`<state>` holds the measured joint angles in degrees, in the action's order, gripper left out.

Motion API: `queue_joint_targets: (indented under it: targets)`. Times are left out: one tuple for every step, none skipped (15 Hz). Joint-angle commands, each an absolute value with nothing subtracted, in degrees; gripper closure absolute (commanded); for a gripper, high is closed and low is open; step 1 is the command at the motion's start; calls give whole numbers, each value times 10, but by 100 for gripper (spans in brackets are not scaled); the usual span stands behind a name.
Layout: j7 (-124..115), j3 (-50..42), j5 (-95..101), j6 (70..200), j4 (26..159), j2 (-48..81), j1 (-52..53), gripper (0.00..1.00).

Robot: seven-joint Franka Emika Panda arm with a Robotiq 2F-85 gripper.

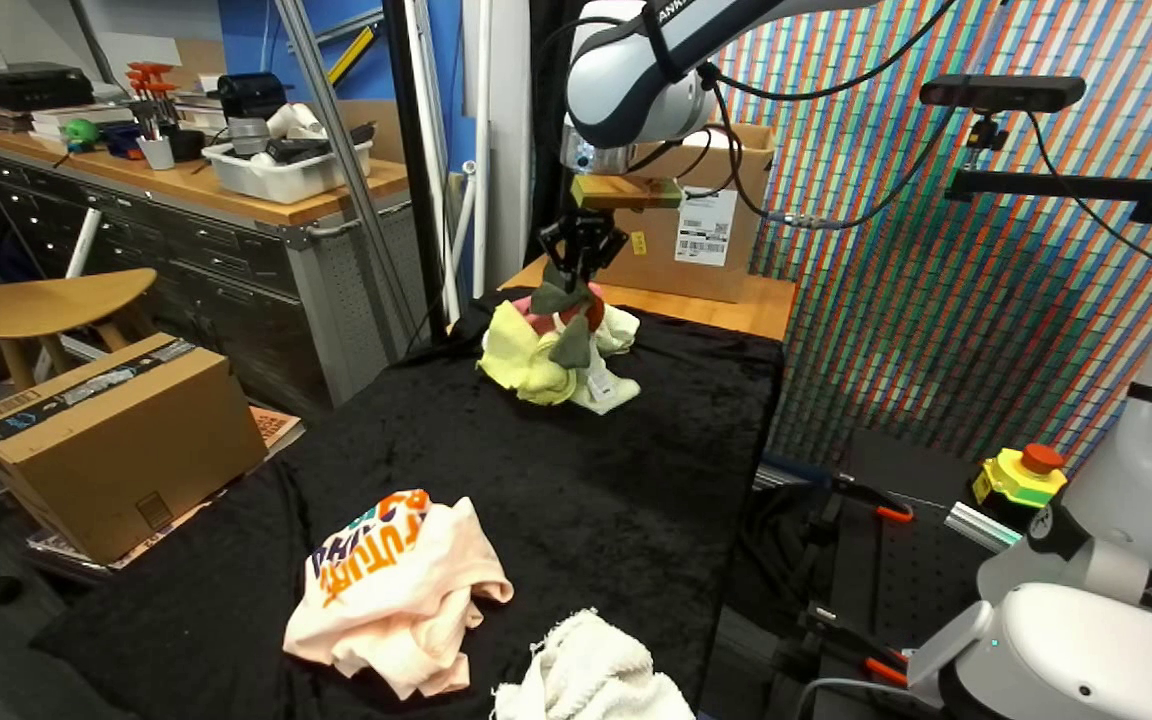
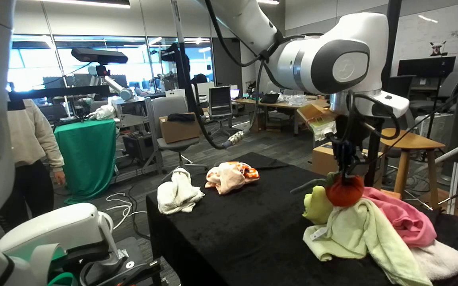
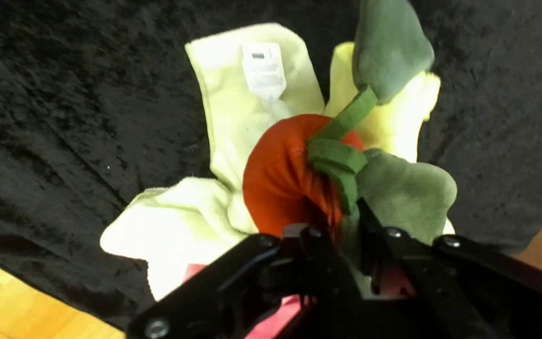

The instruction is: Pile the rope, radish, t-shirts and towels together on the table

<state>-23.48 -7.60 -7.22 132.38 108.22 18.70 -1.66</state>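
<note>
A plush red radish [image 2: 344,191] with green leaves [image 3: 407,193] is pinched at its top in my gripper [image 3: 339,226], which is shut on it. In both exterior views the radish hangs over or rests on a pile of cloths; contact is unclear. The pile has a pale green cloth [image 2: 346,232] with a label, a yellow-green cloth [image 1: 521,355], a pink cloth [image 2: 406,218] and a whitish towel [image 2: 443,260]. Apart from it lie a peach t-shirt [image 1: 401,600] with coloured lettering and a white towel [image 1: 591,675]. I see no rope; it is hidden or out of view.
A black cloth [image 1: 556,500] covers the table. A cardboard box [image 1: 746,205] stands on the wooden surface [image 1: 761,300] behind the pile. Another box [image 1: 126,450] and a stool [image 1: 46,300] stand beside the table. A cable hangs from the arm.
</note>
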Motion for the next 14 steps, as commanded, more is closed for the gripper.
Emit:
queue_joint_targets:
  targets:
    - [-318, -94, -55, 1399, 1112, 157, -8, 89]
    - [-339, -99, -52, 1421, 1116, 154, -6, 89]
    - [-367, -106, -45, 1438, 1117, 154, -3, 89]
    - [-394, -113, -36, 1457, 1118, 156, 1, 89]
    - [-423, -121, -21, 1472, 1115, 161, 4, 89]
    - [-447, -126, -8, 1479, 1111, 168, 7, 89]
    - [-466, -129, 5, 1482, 1107, 175, 9, 89]
    - [-477, -128, 12, 1482, 1102, 182, 9, 89]
    - [-489, -127, 21, 1477, 1095, 192, 12, 89]
    - [-492, -122, 23, 1473, 1090, 200, 13, 89]
    - [-495, -118, 26, 1470, 1086, 208, 15, 89]
    - [-497, -116, 28, 1469, 1081, 217, 19, 89]
    - [-490, -109, 20, 1468, 1077, 225, 19, 89]
    - [-486, -105, 16, 1464, 1071, 233, 21, 89]
